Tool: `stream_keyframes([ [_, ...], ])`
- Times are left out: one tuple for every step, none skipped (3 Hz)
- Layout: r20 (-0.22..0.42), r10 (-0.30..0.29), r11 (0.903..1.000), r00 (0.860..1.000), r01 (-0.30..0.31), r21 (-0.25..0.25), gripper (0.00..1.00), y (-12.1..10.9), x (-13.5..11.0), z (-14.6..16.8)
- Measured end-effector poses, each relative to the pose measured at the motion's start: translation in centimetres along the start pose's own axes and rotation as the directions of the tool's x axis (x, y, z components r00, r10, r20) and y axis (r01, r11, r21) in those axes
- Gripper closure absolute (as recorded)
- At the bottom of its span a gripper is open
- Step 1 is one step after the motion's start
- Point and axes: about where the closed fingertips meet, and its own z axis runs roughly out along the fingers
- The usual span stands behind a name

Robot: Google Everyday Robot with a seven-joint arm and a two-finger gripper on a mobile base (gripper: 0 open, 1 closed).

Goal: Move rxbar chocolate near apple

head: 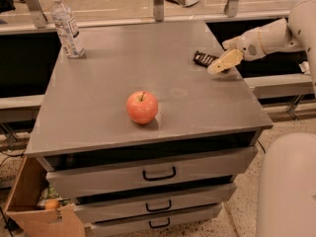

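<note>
The rxbar chocolate, a flat black bar with pale lettering, lies near the right edge of the grey cabinet top. My gripper comes in from the right on a cream arm, sits low at the bar's right end and covers that end. The apple, red-pink with a short stem, stands upright in the front middle of the top, well to the left of and nearer than the bar.
A clear water bottle stands at the back left corner. Below the top are three drawers with dark handles. An open cardboard box holding a small orange fruit sits on the floor at lower left. A white robot body fills the lower right.
</note>
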Motion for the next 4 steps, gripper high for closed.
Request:
stream_keyframes([
  [-0.033, -0.021, 0.9997, 0.999, 0.022, 0.009, 0.24, -0.3, 0.6, 0.4],
  [-0.043, -0.034, 0.9994, 0.998, 0.034, 0.009, 0.47, -0.3, 0.6, 0.6],
  [-0.046, -0.037, 0.9993, 0.998, 0.037, 0.004, 0.72, 0.0, 0.3, 0.6],
  [-0.041, -0.051, 0.9984, 0.998, 0.050, -0.029, 0.95, 1.8, -1.2, 0.2],
])
